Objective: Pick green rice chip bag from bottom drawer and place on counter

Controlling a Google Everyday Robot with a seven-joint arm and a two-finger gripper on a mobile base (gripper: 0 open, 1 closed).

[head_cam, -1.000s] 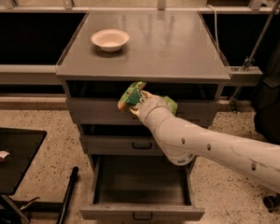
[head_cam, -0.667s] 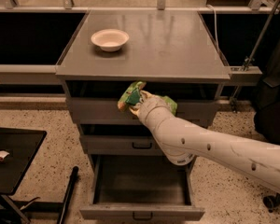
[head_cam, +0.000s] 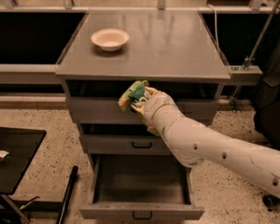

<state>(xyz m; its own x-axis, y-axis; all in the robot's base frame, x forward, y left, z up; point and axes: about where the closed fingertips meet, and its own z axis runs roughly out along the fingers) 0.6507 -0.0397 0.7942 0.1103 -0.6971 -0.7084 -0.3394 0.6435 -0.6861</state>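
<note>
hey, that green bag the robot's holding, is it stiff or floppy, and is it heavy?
Probably floppy: the bag looks crumpled in the gripper, held before the top drawer. Likely light, since a pinch carries it. Its glossy film may slip.

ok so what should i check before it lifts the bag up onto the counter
1. Chip bag held in the hand: ok, the hand is shut on it in front of the top drawer.
2. Bag out of the bottom drawer: ok, that drawer stands open with nothing visible inside.
3. Bag above the counter: not ok, it sits just under the front edge.
4. Landing spot: ok, the bowl is at the back left; the front and right are bare.
5. Grip firm enough for the lift: cannot tell.
</note>
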